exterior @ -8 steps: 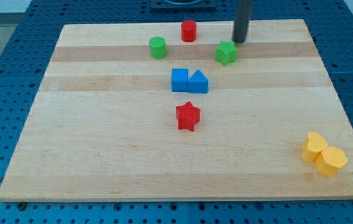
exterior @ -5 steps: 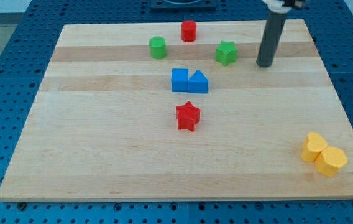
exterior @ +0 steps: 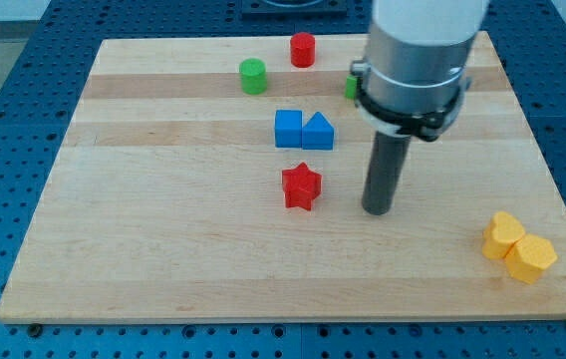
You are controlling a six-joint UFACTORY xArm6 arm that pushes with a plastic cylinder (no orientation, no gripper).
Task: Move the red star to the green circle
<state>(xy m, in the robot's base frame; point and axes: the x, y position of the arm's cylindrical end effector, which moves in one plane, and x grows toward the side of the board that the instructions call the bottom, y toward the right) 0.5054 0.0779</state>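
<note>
The red star (exterior: 301,185) lies near the middle of the wooden board (exterior: 163,239). The green circle (exterior: 253,76), a small cylinder, stands near the view's top, up and left of the star. My tip (exterior: 378,209) rests on the board to the right of the red star and slightly lower, with a gap between them. The arm's white body hangs over the board above the tip.
A blue square (exterior: 288,129) and a blue triangle (exterior: 318,132) touch each other just above the red star. A red cylinder (exterior: 303,49) stands at the top. A green star (exterior: 351,86) is mostly hidden behind the arm. Two yellow blocks (exterior: 518,248) sit at the lower right.
My tip has moved from the top right, beside the green star, down and left to a spot right of the red star. The arm now covers most of the green star. No block moved.
</note>
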